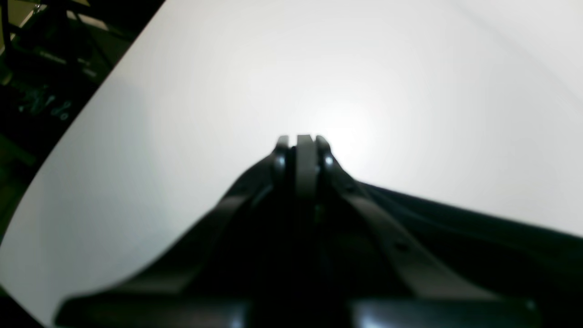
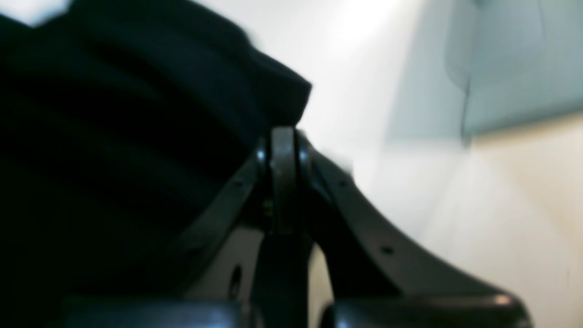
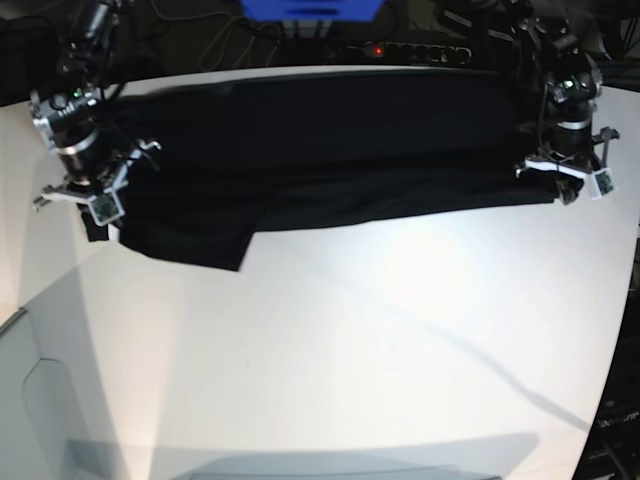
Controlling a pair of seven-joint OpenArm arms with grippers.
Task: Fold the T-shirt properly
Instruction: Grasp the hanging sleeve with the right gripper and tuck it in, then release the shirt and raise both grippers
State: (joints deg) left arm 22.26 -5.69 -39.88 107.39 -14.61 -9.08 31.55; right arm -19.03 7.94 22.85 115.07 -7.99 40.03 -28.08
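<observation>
The black T-shirt (image 3: 350,150) lies spread wide across the far part of the white table (image 3: 350,350), with one flap hanging toward me at the left (image 3: 190,235). At the shirt's left edge sits my right gripper (image 3: 92,215). In the right wrist view the gripper (image 2: 283,133) is shut, with the cloth's corner (image 2: 273,91) running into its tips. My left gripper (image 3: 562,185) is at the shirt's right edge. Seen from the left wrist, the gripper (image 1: 304,140) is shut, and black cloth (image 1: 455,228) trails away from under its fingers.
The table's edge (image 1: 91,100) runs diagonally at the left of the left wrist view, with dark clutter beyond it. A blue box (image 3: 310,8) and a power strip (image 3: 400,48) lie behind the table. A pale grey panel (image 3: 40,400) sits at the near left corner.
</observation>
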